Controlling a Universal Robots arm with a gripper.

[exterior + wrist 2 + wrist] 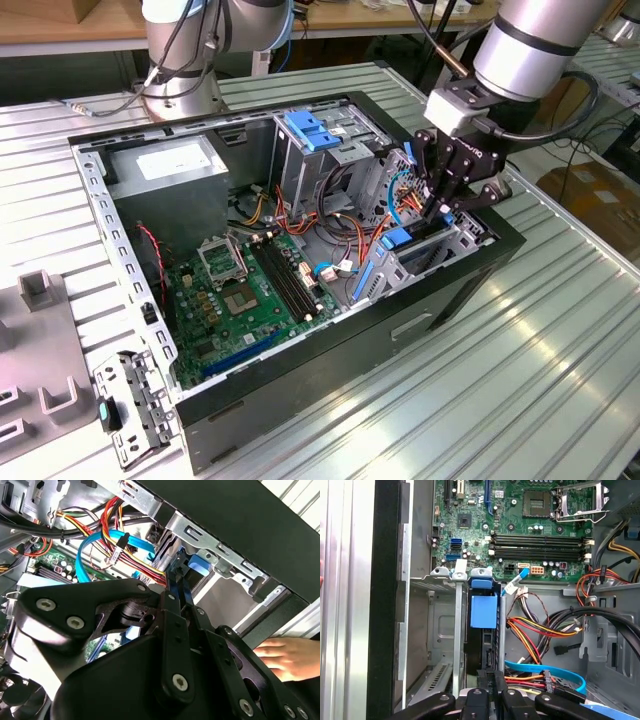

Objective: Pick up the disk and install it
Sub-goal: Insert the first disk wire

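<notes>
Open computer case [300, 380] lying on a ribbed metal bench [520, 380]; workshop room behind, with wooden tables. Disk [483, 630], blue-railed, stands on edge in the drive bay at the case's front end, beside the green motherboard [250, 300]. Hand [440, 205] clenched on the disk's upper edge; a person's hand [290, 657] rests just outside the case.

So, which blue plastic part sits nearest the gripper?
The disk's blue rail, just below the gripper; the tall cage's blue tab sits farther off.
</notes>
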